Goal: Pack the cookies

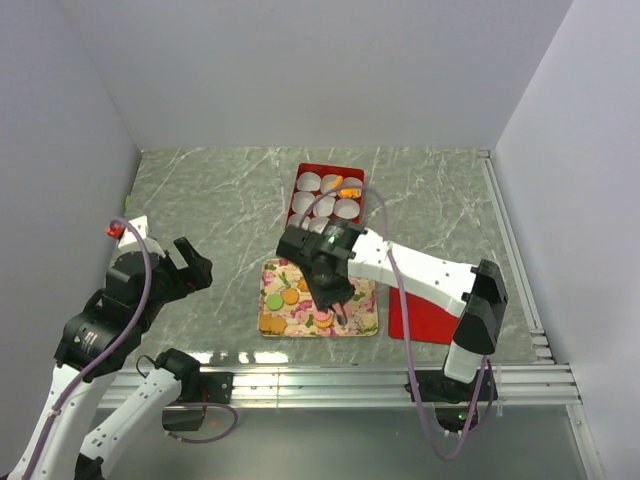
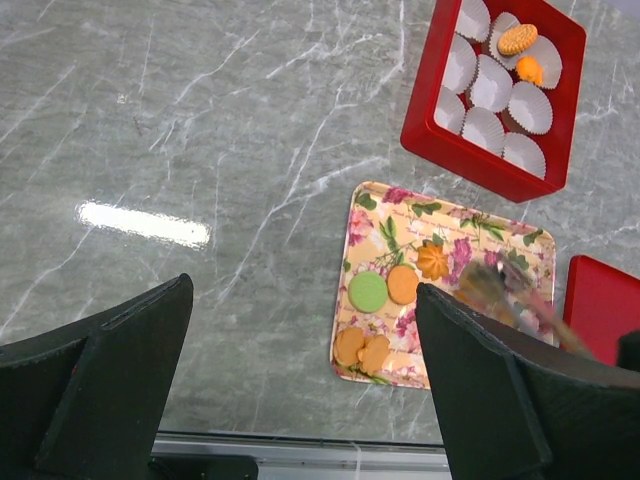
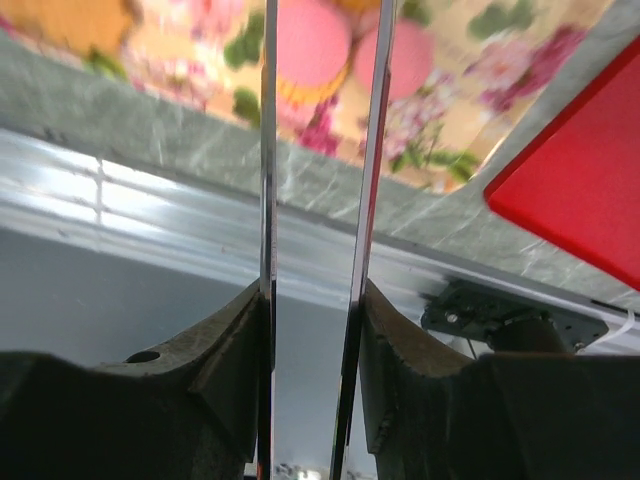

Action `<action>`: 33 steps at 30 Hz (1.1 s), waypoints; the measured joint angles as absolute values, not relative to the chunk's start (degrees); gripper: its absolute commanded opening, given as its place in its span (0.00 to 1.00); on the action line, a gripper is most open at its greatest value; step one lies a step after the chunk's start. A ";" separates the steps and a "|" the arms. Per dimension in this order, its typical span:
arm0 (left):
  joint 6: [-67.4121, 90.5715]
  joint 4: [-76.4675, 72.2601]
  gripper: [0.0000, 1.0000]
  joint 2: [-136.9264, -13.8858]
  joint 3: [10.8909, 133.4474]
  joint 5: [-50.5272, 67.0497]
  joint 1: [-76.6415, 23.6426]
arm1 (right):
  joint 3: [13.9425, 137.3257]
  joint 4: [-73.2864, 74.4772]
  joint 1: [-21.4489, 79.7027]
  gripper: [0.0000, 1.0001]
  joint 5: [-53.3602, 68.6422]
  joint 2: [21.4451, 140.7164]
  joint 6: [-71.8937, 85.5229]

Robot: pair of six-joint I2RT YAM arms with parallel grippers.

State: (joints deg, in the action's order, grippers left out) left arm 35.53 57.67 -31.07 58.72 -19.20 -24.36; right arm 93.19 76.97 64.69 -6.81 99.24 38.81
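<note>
Several cookies lie on a floral tray [image 1: 368, 322]: a green one [image 2: 367, 291], orange ones [image 2: 403, 284], golden-brown ones [image 2: 362, 349] and pink ones [image 3: 310, 40]. Two orange cookies [image 2: 517, 39] sit in the red box [image 2: 470, 160] among white paper cups. My right gripper [image 1: 335, 290] hangs over the tray, shut on metal tongs [image 3: 268, 150]. The tong blades run either side of a pink cookie, and their tips are cut off at the top edge. My left gripper [image 1: 195, 270] is open and empty above the bare table left of the tray.
A red lid [image 1: 425, 318] lies flat right of the tray, under the right arm. The red box stands just behind the tray. A metal rail [image 1: 350, 380] runs along the table's near edge. White walls close in the back and both sides.
</note>
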 measured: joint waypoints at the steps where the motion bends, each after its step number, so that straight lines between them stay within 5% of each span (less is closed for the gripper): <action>1: 35.53 57.67 1.00 -31.16 58.72 -19.11 -24.36 | 94.21 77.12 63.44 0.33 -7.03 99.24 38.41; 16: 34.48 56.77 0.99 -33.26 58.08 -16.34 -24.36 | 137.45 76.77 40.05 0.33 -4.99 116.51 29.32; 33: 34.59 56.80 1.00 -31.97 58.08 -16.53 -24.27 | 140.03 60.58 29.15 0.33 11.64 132.05 28.93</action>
State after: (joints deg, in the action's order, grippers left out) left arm 34.59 56.80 -31.97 58.08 -16.53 -24.27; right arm 140.03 60.58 29.15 11.64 132.05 28.93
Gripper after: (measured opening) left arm 0.994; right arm 0.426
